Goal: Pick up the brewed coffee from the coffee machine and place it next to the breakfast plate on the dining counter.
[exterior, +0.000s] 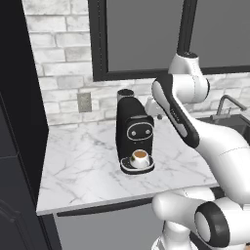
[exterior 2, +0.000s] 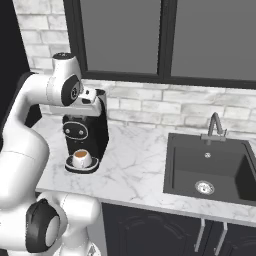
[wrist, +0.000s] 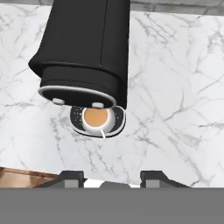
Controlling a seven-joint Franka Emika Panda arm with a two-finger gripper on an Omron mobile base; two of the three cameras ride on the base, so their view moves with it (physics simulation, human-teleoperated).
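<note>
Veined marble worktop [exterior: 88,161]; round white mug [exterior: 140,158] on glossy black coffee machine [exterior: 133,129].

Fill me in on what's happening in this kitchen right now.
A white robot arm is poised above the coffee machine on the marble worktop. The mug of brewed coffee sits on the machine's drip base, untouched. In the hand view the gripper looks down on the mug from above, fingers apart and holding nothing. A dark sink lies to the right. The pickup has not begun yet.
</note>
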